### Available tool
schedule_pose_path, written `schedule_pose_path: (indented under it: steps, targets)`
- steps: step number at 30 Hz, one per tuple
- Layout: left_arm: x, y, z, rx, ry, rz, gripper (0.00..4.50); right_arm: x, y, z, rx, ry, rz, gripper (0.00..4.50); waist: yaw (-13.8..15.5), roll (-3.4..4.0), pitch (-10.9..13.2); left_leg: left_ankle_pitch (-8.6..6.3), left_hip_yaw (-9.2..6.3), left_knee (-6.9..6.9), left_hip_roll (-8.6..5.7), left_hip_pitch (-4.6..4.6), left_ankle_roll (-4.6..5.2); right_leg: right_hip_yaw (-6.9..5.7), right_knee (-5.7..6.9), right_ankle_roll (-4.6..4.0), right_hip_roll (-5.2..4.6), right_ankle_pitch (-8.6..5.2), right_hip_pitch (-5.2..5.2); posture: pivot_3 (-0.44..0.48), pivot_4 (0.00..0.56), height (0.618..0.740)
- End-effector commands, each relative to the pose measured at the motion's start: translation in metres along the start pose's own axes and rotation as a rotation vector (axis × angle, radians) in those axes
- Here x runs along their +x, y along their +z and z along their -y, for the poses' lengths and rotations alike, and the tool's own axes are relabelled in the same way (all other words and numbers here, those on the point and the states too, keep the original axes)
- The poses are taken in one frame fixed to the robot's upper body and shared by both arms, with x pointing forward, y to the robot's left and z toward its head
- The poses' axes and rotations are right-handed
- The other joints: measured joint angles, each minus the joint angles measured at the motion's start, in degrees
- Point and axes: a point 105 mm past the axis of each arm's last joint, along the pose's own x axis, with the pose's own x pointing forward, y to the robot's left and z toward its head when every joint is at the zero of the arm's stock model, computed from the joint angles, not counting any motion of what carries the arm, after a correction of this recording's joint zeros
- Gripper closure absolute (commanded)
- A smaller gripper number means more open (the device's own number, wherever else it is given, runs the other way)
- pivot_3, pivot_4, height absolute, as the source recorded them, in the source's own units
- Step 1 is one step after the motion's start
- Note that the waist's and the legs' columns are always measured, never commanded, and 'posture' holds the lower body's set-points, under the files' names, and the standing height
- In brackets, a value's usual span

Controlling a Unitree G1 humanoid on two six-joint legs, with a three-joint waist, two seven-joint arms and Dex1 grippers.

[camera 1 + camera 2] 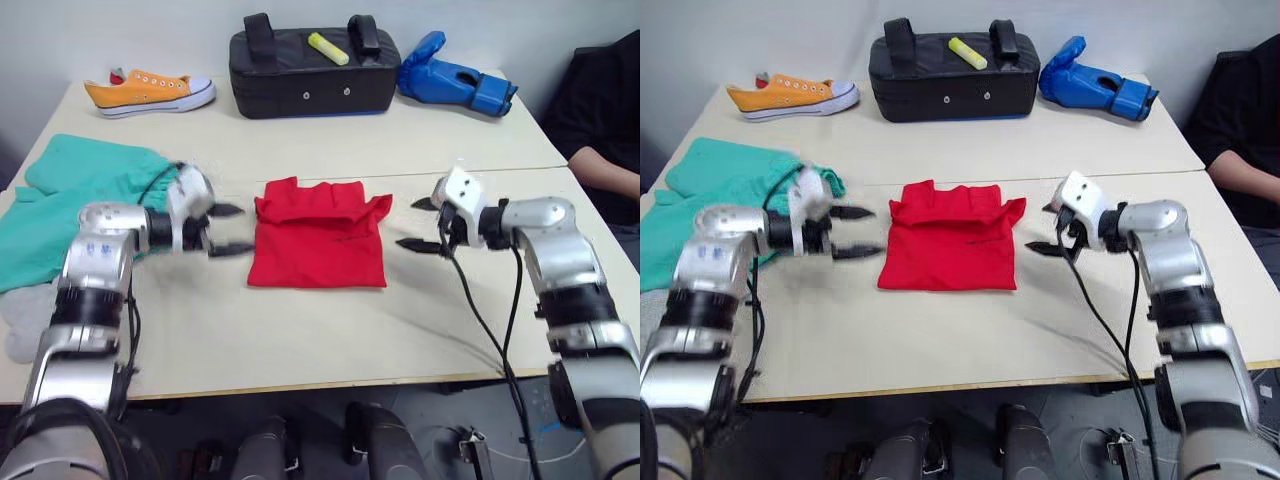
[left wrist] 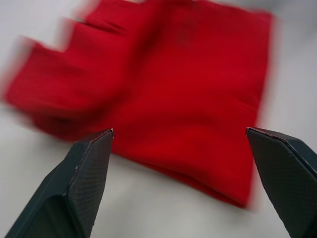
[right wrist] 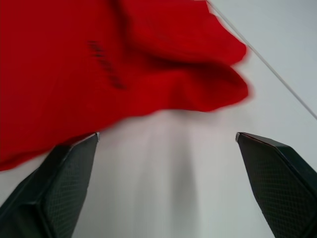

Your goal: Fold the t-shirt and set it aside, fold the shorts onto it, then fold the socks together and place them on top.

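Head views: 1 red t-shirt (image 1: 318, 243), folded, lies mid desk (image 1: 400, 150); 1 teal shorts (image 1: 70, 195) heaped at the robot's left. Left gripper (image 1: 228, 230) and right gripper (image 1: 418, 224) flank the shirt, jaws apart, empty.
L wrist: fingers (image 2: 81, 183) spread toward shirt.
R wrist: same, over bare desk beside shirt edge.

T-shirt (image 1: 318, 240): matt red cloth, soft, few creases. Shorts (image 1: 70, 200) at 9 o'clock: teal cloth, soft, rumpled, matt. Socks (image 1: 20, 325): pale grey knit – fuzzy look. Table (image 1: 330, 340): smooth light laminate, faint sheen, wood-tone edge. Left gripper (image 1: 228, 230), right gripper (image 1: 420, 224): black jaws, finely textured, matt, on white plastic mounts; arm shells brushed silver – semi-gloss. Sneaker (image 1: 150, 92) at 11 o'clock: orange canvas, white rubber sole. Black pad (image 1: 310, 75) at 12: smooth leather-like skin. Blue glove (image 1: 455, 80) at 1 o'clock: glossy.
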Motion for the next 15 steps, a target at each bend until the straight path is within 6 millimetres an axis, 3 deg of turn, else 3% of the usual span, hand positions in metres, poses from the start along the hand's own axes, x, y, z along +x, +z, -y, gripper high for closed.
schedule_pose_path:
  steps: [1, 7, 9, 10, 15]
  targets:
    - [0.003, 0.008, 0.007, 0.185, 0.008, -0.043, 0.02, 0.007, 0.026, -0.028, -0.210, 0.020, 0.057, 0.00, 0.7, -0.01, 0.0, 0.01, -0.01, 0.07, 0.01, -0.01, -0.01, 0.00, -0.01, -0.01, -0.02, 0.00, -0.01, 0.000, 0.150, 0.740]
    - [0.022, 0.005, -0.005, 0.293, 0.105, -0.073, 0.02, 0.030, 0.008, -0.048, -0.370, 0.016, 0.018, 0.00, 2.0, -0.01, 0.0, -0.18, -0.10, 0.21, -0.02, 0.05, -0.30, -0.01, -0.05, -0.19, -0.23, 0.18, 0.03, 0.000, 0.150, 0.740]
    - [0.024, 0.004, -0.012, 0.298, 0.148, -0.067, 0.00, 0.036, 0.002, -0.047, -0.419, 0.009, -0.005, 0.38, 2.3, -0.01, 0.0, -0.01, -0.08, 0.22, -0.04, 0.01, 0.02, -0.03, -0.04, -0.18, -0.22, 0.18, 0.01, 0.000, 0.150, 0.740]
    - [0.026, 0.004, -0.014, 0.293, 0.160, -0.059, 0.20, 0.039, -0.001, -0.046, -0.437, 0.001, -0.014, 0.61, 2.4, -0.01, 0.0, 0.02, -0.07, 0.22, -0.03, -0.01, 0.08, -0.06, -0.03, -0.19, -0.18, 0.18, 0.01, 0.000, 0.150, 0.740]
    - [0.033, -0.005, -0.013, 0.279, 0.127, -0.064, 1.60, 0.049, -0.009, -0.040, -0.489, -0.023, -0.033, 2.32, 2.3, -0.01, 0.0, 0.07, -0.03, 0.23, 0.01, 0.01, 0.14, -0.09, 0.01, -0.18, -0.10, 0.18, 0.07, 0.000, 0.150, 0.740]
